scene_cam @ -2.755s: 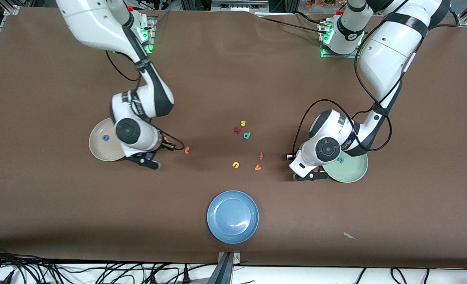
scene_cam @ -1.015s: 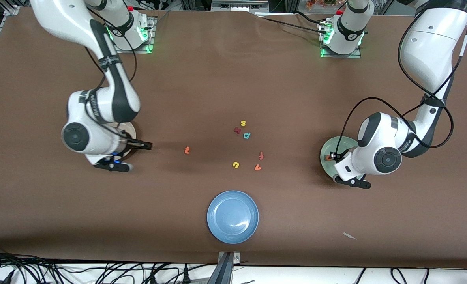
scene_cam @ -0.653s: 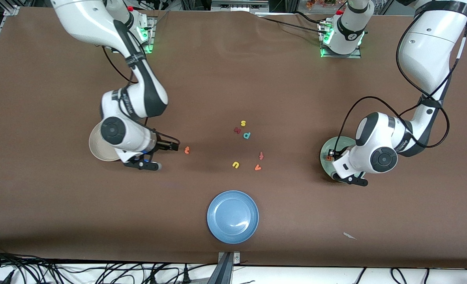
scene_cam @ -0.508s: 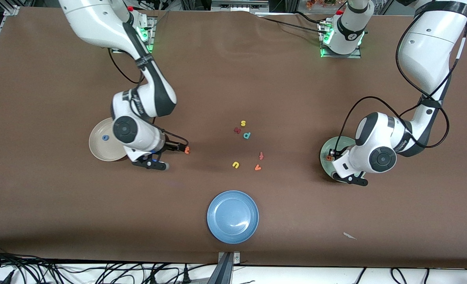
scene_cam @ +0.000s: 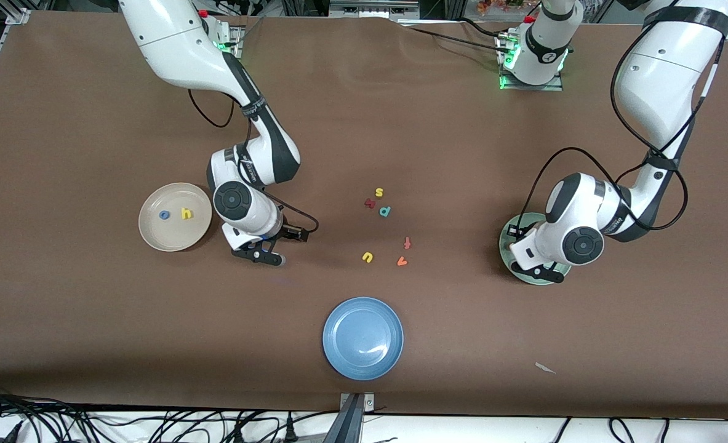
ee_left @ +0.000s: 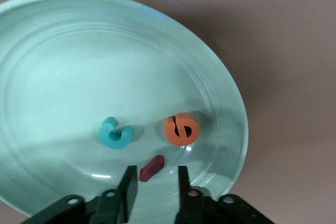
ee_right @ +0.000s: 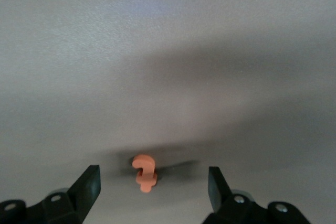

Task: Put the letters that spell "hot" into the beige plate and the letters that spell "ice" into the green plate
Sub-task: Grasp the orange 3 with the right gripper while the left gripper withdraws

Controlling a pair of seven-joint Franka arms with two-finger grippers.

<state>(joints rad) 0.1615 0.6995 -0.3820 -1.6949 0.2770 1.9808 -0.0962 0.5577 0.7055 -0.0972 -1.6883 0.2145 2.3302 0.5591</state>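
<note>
The green plate [ee_left: 79, 66] holds the teal c [ee_left: 115, 133], the orange e [ee_left: 182, 129] and the dark red i [ee_left: 151, 168]. My left gripper [ee_left: 155, 178] hangs open low over that plate, with the i lying loose between its fingertips. In the front view the left hand covers most of the green plate [scene_cam: 506, 246]. The beige plate [scene_cam: 154, 237] holds the blue o [scene_cam: 164, 215] and the yellow h [scene_cam: 186, 213]. My right gripper [ee_right: 153, 179] is open over the bare table, with the orange t [ee_right: 145, 172] between its fingers. The right hand hides the t in the front view.
Loose letters lie mid-table: a yellow s [scene_cam: 379, 192], a dark red letter [scene_cam: 370, 202], a teal d [scene_cam: 385, 211], an orange-red f [scene_cam: 407, 242], a yellow u [scene_cam: 367, 257], an orange v [scene_cam: 402, 261]. A blue plate [scene_cam: 362, 337] sits nearest the front camera.
My right arm swung from over the beige plate to over the t, uncovering the h. My left gripper opened and its hand shifted slightly over the green plate.
</note>
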